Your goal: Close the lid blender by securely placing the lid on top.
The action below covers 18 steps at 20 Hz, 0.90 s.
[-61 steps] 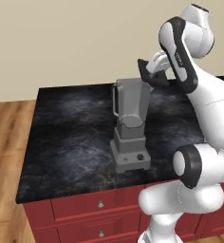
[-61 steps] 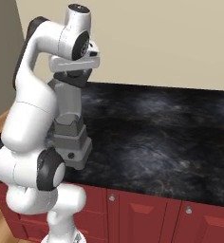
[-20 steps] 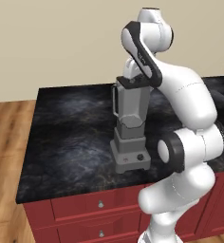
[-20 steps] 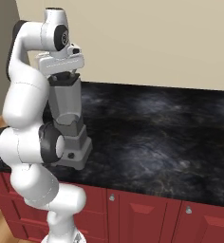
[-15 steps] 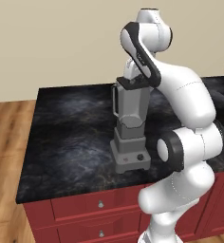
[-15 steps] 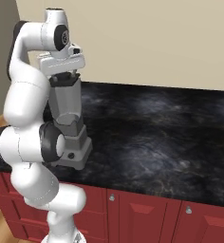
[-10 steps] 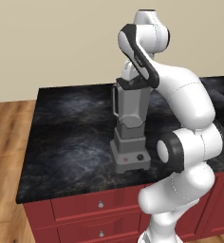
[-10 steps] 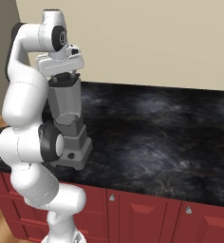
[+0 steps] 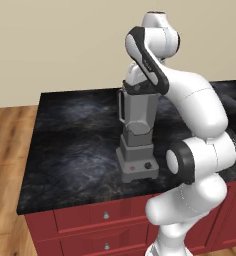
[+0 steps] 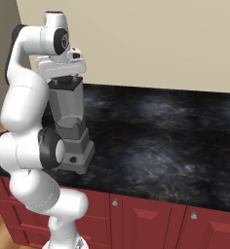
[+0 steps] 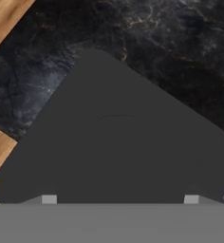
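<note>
Where the blender [image 9: 138,137] stands, lid [image 11: 118,147] on its rim, directly beneath the hand [image 10: 64,80], finger spacing unclear.

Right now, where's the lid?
The lid sits at the top of the blender jar, directly under the gripper, near the counter's left end in the right base view.

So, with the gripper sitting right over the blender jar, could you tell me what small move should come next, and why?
Probably open the gripper and lift straight up. The lid looks seated flat on the rim of the blender, and in the hand view its dark top sits close under the fingers. Whether it is fully pressed home can't be told, so a gentle downward press first would be prudent.
</note>
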Available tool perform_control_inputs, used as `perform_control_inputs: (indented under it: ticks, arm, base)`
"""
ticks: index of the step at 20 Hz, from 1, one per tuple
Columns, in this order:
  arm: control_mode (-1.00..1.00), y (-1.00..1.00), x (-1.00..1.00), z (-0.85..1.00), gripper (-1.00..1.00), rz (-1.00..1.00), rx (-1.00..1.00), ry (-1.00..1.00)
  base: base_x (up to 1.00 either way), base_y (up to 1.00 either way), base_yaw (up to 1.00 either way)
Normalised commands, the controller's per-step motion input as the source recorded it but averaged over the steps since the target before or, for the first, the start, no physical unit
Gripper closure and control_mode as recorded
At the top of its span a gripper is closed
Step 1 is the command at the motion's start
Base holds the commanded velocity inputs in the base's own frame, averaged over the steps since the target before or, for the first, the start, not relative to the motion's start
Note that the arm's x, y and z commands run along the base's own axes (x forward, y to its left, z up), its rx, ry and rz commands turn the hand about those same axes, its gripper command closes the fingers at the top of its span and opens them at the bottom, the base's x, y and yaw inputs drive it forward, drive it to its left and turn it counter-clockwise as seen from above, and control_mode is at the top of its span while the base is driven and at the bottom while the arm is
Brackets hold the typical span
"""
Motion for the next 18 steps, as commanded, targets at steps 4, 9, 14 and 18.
perform_control_inputs:
  ticks: [4,9,14,18]
  arm:
    - [-1.00,-0.05,-0.01,-0.29,1.00,0.00,0.11,0.00]
    - [-1.00,0.04,0.03,-0.48,-1.00,0.00,0.00,0.10]
    - [-1.00,0.00,-0.04,-0.22,-1.00,0.00,0.00,0.00]
    - [-1.00,0.00,-0.10,-0.07,-1.00,0.00,0.00,-0.02]
  base:
    - [0.00,0.00,0.00]
    - [0.00,0.00,0.00]
    - [0.00,0.00,0.00]
    - [0.00,0.00,0.00]
